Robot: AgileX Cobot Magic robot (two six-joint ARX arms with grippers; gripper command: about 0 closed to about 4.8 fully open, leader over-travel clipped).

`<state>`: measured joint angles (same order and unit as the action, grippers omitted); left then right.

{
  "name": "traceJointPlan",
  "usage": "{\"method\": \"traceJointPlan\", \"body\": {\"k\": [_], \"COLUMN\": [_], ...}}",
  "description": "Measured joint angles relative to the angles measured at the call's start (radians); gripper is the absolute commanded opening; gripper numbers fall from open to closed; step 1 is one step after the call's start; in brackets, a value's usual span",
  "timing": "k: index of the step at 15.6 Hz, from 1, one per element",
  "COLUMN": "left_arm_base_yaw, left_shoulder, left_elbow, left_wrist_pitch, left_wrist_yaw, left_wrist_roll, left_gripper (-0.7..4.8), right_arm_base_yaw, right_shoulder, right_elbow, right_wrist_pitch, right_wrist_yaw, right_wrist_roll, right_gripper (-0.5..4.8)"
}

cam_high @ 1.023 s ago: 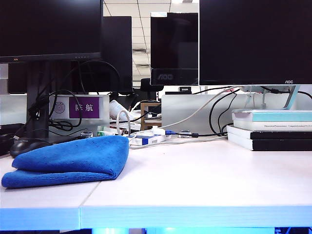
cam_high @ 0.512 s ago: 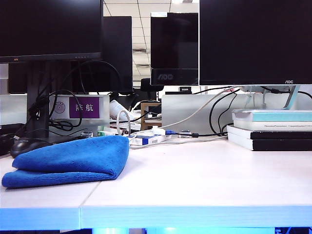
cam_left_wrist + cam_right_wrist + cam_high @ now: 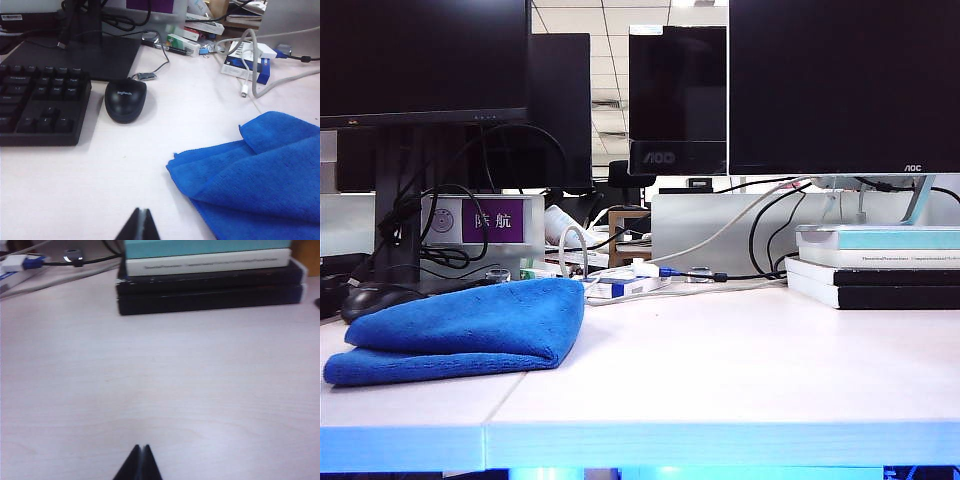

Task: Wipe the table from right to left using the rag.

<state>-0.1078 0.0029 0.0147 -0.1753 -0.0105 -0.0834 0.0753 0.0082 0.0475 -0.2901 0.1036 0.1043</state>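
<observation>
we see only the tips of our 2 grippers: the left gripper (image 3: 139, 225) shows as 2 matte black, wedge-shaped fingers tapering to a point with a thin seam between them. the right gripper (image 3: 139, 462) looks identical, black and unmarked. no arms or screws appear in the exterior view.

The left gripper (image 3: 139, 224), with two thin black fingers, shows only its tips in the left wrist view; the tips are pressed together, and they hang above the wide white table top (image 3: 100, 185), near the corner of the folded fuzzy bright blue rag (image 3: 250, 170) but not touching it. The right gripper (image 3: 138, 462), black too, also has its two tips squeezed tight with nothing between them, over bare table well away from the rag. Neither arm shows in the exterior view.
</observation>
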Motion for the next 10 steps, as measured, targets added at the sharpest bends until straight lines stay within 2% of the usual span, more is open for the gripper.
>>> {"method": "traceJointPlan", "body": {"k": [2,6,7,10], "left_arm_base_yaw": [0.000,0.000,0.000,0.000], "left_shoulder": [0.000,0.000,0.000,0.000], "left_elbow": [0.000,0.000,0.000,0.000], "left_wrist_pitch": [0.000,0.000,0.000,0.000], "left_wrist_yaw": [0.000,0.000,0.000,0.000], "left_wrist_roll": [0.000,0.000,0.000,0.000], "left_gripper": [-0.03,-0.03,-0.03,-0.03], "right_arm_base_yaw": [-0.023,-0.023,-0.023,-0.023], "right_shoulder": [0.000,0.000,-0.001,-0.001], "right_elbow": [0.001,0.001,0.001,0.001], "right_wrist_pitch": [-0.006,-0.006,-0.006,-0.006], "right_wrist_yaw": [-0.058,-0.068,-0.078,-0.078], "right_wrist_roll": [-0.034,-0.029,0.023,0.027], "right_gripper": [-0.02,0.00,0.00,0.00]}}
